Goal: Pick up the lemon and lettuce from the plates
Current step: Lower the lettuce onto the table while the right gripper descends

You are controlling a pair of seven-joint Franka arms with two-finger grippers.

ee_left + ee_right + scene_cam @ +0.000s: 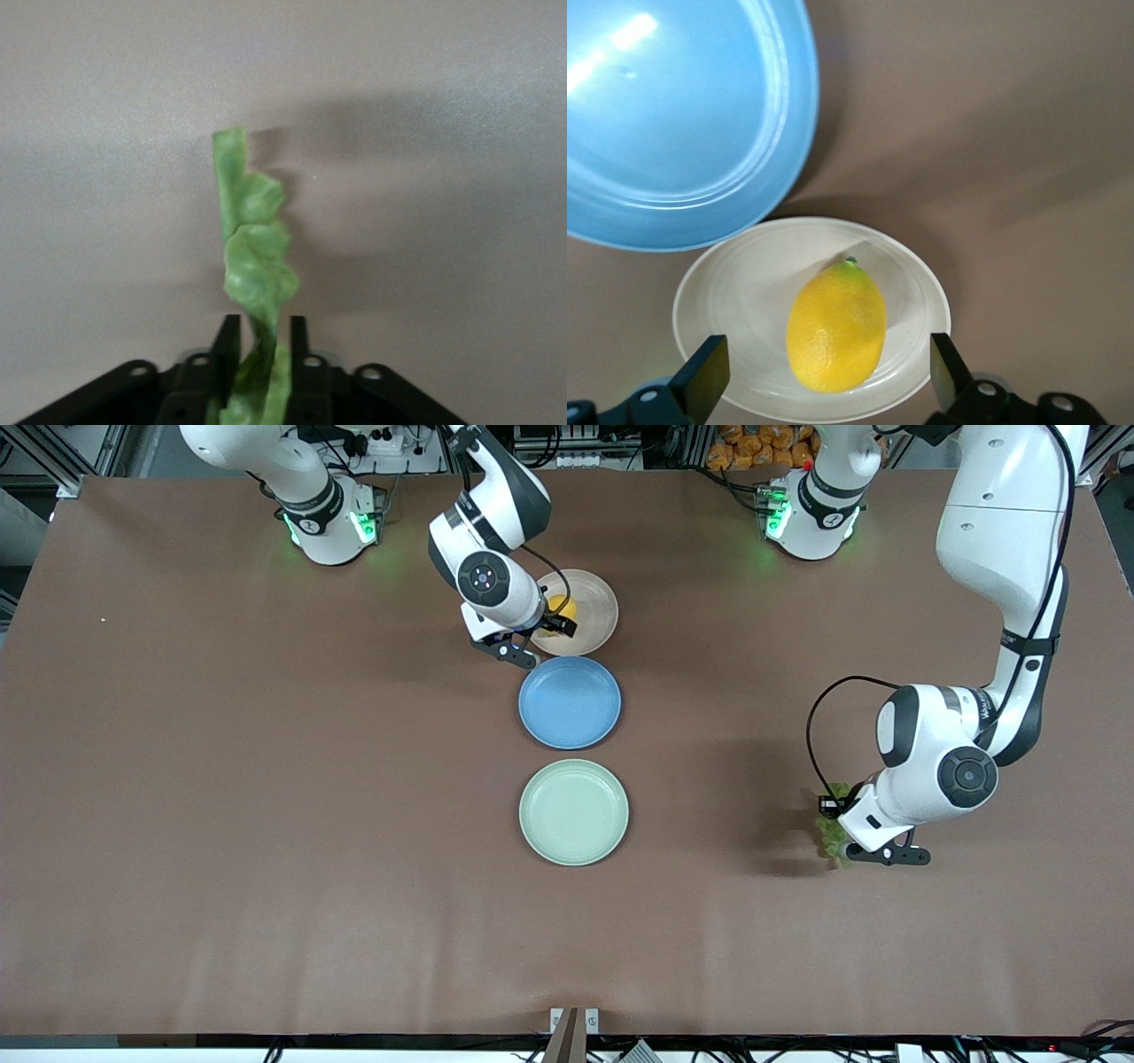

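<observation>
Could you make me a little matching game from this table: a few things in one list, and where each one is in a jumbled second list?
Things:
1. lemon
2. lettuce
3. mint green plate
4. blue plate

Places or states:
A. lies between the other two plates
B. rests on the beige plate, under the open right gripper
C. stands empty, nearest the front camera
D. between the left gripper's fingers, above bare table

Pairs: 1-B, 2-D, 3-C, 4-A
</observation>
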